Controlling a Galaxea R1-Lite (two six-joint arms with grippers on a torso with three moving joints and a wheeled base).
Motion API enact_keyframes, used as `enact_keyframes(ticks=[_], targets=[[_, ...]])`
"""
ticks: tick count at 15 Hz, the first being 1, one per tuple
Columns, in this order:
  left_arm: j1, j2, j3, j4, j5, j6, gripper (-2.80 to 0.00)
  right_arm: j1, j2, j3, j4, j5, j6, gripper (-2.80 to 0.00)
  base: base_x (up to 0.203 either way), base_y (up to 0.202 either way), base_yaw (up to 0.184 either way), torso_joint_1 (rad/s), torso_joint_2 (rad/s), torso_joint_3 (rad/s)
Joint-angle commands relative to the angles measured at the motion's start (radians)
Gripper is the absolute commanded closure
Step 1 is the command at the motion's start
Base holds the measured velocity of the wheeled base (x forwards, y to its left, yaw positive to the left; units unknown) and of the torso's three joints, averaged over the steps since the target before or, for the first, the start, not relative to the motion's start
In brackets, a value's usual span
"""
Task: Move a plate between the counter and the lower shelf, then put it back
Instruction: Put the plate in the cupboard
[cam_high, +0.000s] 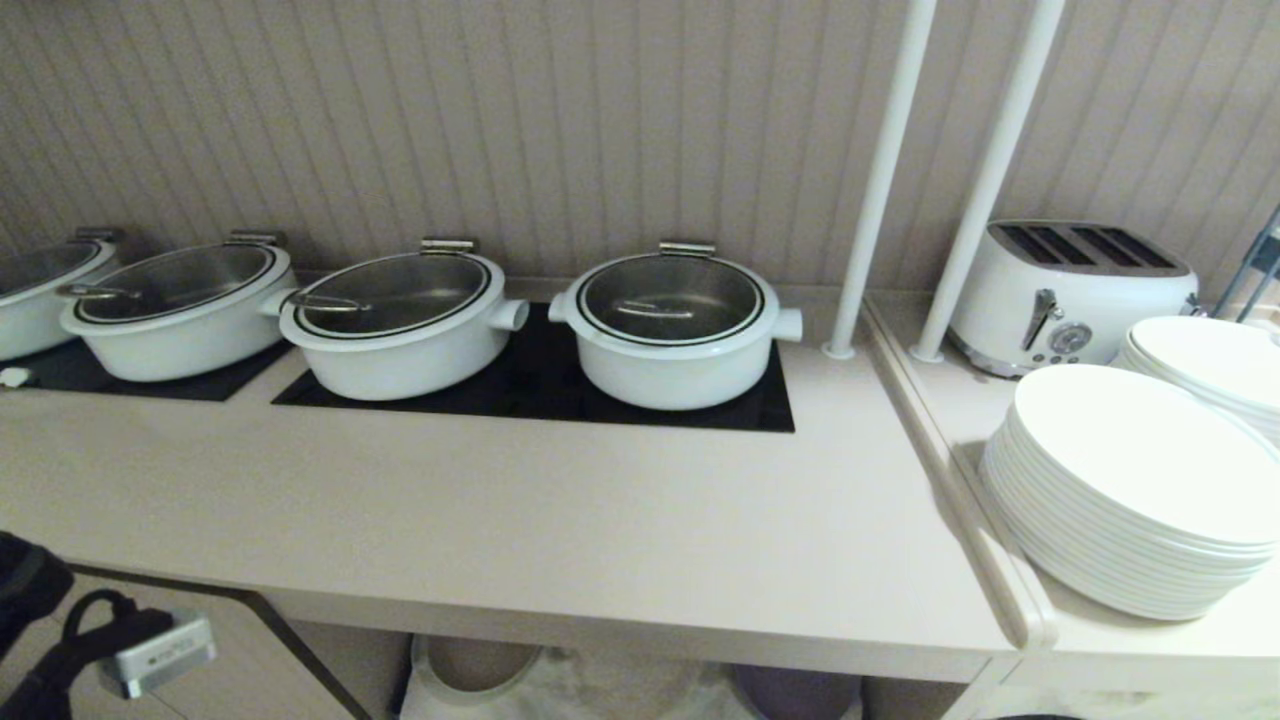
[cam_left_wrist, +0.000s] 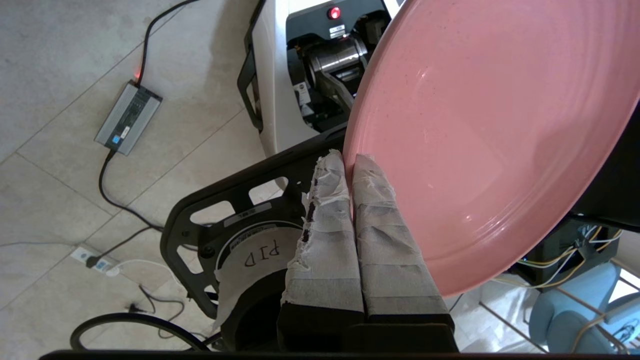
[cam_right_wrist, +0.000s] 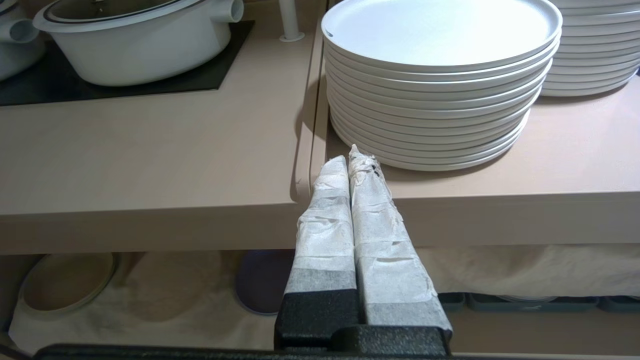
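In the left wrist view the pink plate hangs tilted on edge above the floor and my own base. My left gripper is shut on its rim, with one taped finger on each face. The plate does not show in the head view, where only part of my left arm appears, below the counter's front edge at the lower left. The beige counter has nothing on its near part. Under it is the lower shelf with its white cloth. My right gripper hangs shut and empty before the counter's edge.
Several white lidded pots stand on black hob panels at the back of the counter. To the right are stacks of white plates and a toaster. A beige plate and a purple plate lie on the lower shelf. Two white poles rise at the counter's right end.
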Motion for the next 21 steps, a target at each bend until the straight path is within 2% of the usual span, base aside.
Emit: enact_keyframes(ticks=[1,21], targets=[[0.001,-0.011,0.005,0.004,-0.003,0.002,0.0,0.0,0.0,0.0,0.0,0.0,0.001,0.0,0.0,0.0,0.0,0.0,0.0,0.0],[0.002,-0.023,0.014,0.002,-0.01,-0.007,0.0,0.0,0.0,0.0,0.0,0.0,0.001,0.0,0.0,0.0,0.0,-0.013,0.02,0.014]])
